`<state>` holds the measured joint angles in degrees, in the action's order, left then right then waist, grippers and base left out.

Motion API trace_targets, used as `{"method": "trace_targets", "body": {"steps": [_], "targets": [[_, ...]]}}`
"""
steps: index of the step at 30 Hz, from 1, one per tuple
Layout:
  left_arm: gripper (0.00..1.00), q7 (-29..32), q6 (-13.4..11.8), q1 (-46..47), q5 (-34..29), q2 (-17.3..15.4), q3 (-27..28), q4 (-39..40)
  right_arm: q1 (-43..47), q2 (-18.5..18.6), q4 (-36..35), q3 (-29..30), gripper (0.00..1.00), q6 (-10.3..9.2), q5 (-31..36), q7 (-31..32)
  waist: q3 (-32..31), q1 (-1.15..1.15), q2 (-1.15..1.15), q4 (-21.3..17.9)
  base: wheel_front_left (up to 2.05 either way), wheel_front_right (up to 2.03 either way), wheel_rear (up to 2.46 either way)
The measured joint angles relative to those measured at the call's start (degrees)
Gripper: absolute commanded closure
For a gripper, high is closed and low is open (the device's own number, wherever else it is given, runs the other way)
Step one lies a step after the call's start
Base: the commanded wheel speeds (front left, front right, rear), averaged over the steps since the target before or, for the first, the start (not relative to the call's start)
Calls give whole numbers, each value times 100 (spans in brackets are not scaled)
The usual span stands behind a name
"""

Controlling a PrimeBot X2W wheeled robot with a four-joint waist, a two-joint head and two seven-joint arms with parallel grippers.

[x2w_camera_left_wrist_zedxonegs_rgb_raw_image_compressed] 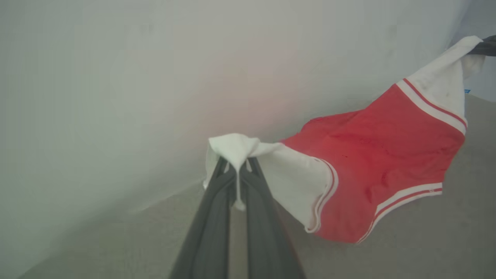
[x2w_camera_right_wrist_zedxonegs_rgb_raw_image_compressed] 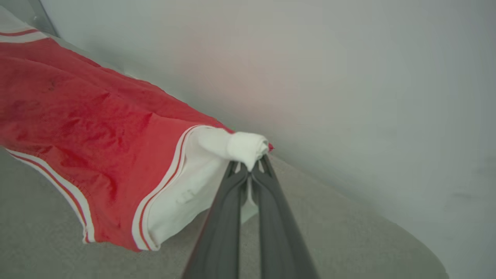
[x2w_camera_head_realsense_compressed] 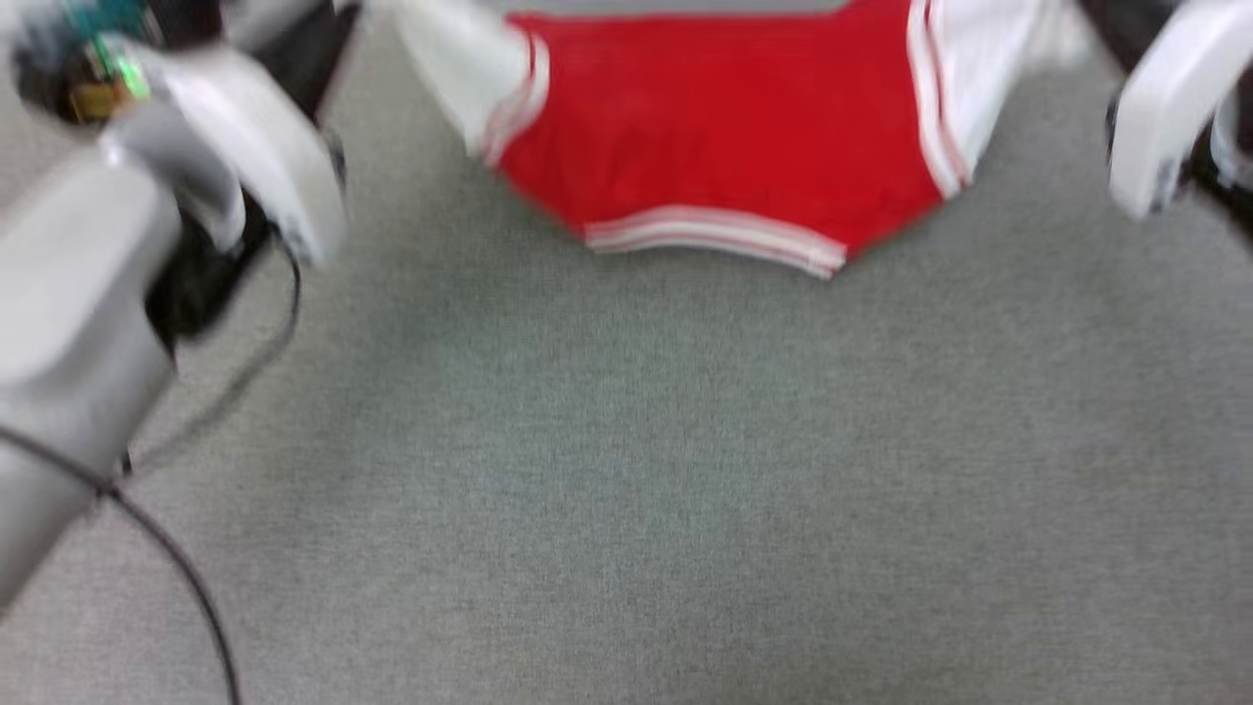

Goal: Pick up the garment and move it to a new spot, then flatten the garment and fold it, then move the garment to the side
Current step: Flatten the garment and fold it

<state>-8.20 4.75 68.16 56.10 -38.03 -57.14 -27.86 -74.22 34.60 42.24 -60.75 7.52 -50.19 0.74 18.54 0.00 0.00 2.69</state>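
The left tool [x2w_camera_left_wrist_zedxonegs_rgb_raw_image_compressed: 236, 166] is pinched tight on one white sleeve [x2w_camera_left_wrist_zedxonegs_rgb_raw_image_compressed: 298, 174], the right tool [x2w_camera_right_wrist_zedxonegs_rgb_raw_image_compressed: 251, 166] is clamped on the other sleeve [x2w_camera_right_wrist_zedxonegs_rgb_raw_image_compressed: 217, 143], and the shirt [x2w_camera_head_realsense_compressed: 715, 127] hangs stretched between them, its striped edge sagging low over the grey counter [x2w_camera_head_realsense_compressed: 626, 490] by the pale wall [x2w_camera_left_wrist_zedxonegs_rgb_raw_image_compressed: 116, 77].

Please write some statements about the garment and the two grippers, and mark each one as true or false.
1. The left gripper is shut on a white sleeve of the garment. True.
2. The right gripper is open and holds nothing. False: its jaws are shut on the other white sleeve.
3. The garment lies folded on the grey surface. False: it hangs spread between the two grippers.
4. A red-white striped trim runs along the garment's lower edge. True.
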Motion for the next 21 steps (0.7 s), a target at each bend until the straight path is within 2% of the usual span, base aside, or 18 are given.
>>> {"method": "trace_targets", "body": {"steps": [4,14,17,21], "targets": [[100,2,-304,-1040,261,-408,-134,677,821,320,-343,-193,100,-1,-302,-40,-375,0,0,-31,0,0,0],[100,-66,-1394,-3332,958,-1451,-434,2438,2893,1135,-1139,-308,100,-1,-970,-113,-1141,-1,0,-126,0,0,0],[100,-130,-1613,-3876,1170,-1666,-528,2743,3456,1365,-1357,-248,100,-1,-1188,-65,-1303,-2,0,-124,0,0,0],[100,-214,-1774,-4417,1392,-1937,-632,2919,4170,1703,-1646,-90,100,-1,-1441,-13,-1462,-2,0,-92,0,0,0]]}}
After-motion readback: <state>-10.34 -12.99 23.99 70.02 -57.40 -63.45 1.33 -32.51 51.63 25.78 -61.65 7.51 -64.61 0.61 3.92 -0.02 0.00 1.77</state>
